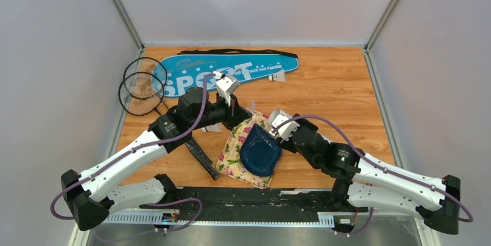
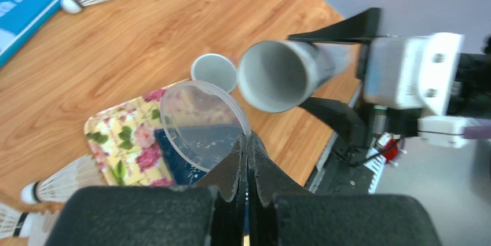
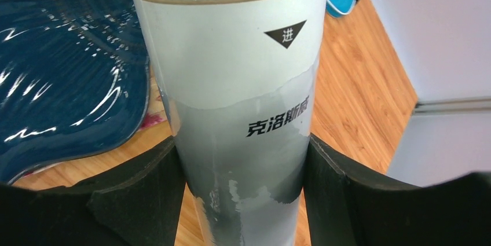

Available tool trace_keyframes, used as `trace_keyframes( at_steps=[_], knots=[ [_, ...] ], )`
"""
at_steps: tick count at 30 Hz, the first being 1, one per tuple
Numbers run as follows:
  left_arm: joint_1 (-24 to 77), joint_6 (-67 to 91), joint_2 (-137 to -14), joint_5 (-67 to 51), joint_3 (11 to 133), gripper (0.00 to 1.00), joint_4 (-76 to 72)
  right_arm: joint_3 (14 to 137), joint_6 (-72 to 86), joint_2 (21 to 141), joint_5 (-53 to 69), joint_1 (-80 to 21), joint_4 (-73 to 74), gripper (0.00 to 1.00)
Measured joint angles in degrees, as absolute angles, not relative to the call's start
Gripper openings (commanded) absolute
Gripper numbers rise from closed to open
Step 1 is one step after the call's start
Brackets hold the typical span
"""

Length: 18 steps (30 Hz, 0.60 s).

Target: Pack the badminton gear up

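My right gripper [image 3: 243,159] is shut on the long white tube [image 3: 237,84], a finger on each side. In the left wrist view the tube's open mouth [image 2: 277,75] faces the camera. My left gripper [image 2: 247,142] is shut on the rim of a clear round lid [image 2: 200,124], held just below and left of that mouth. From above, both grippers [image 1: 242,114] [image 1: 277,120] meet over the table's middle. Two black rackets [image 1: 142,87] lie at the left beside the blue SPORT bag [image 1: 231,69]. One shuttlecock [image 1: 279,77] rests by the bag; others [image 2: 58,182] lie near the cloth.
A dark blue plate [image 1: 260,150] sits on a floral cloth [image 1: 231,156] below the grippers. A small white cup [image 2: 214,72] stands on the wood beside the cloth. A black racket handle [image 1: 202,159] runs under my left arm. Grey walls close in three sides of the table.
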<state>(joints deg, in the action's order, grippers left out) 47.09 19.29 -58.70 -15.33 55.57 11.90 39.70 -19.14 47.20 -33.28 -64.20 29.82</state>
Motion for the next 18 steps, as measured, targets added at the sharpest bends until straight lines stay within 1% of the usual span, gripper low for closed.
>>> trace_keyframes(
  at_steps=[3,5,7,11,16,18],
  knots=[
    [46.61,19.64,-59.53,-11.09,56.71,0.0,13.85,39.7,-19.05,45.52,-36.6,-64.51,29.65,0.31],
    [46.13,19.38,-62.35,-8.51,59.48,0.0,15.86,39.7,-18.63,43.97,-39.05,-64.77,29.65,0.31],
    [45.15,19.05,-68.18,-6.7,64.84,0.0,18.26,39.7,-18.13,41.71,-40.82,-65.01,29.43,0.31],
    [43.07,18.35,-76.71,-4.47,69.23,0.0,19.09,39.7,-17.56,37.63,-42.39,-65.23,28.75,0.32],
    [42.24,13.96,-91.29,3.73,77.19,0.0,22.35,39.81,-16.58,32.91,-42.72,-65.36,28.23,0.32],
    [42.26,12.1,-96.14,6.96,77.73,0.0,21.71,39.81,-16.23,31.2,-42.59,-65.58,28.18,0.32]
  ],
)
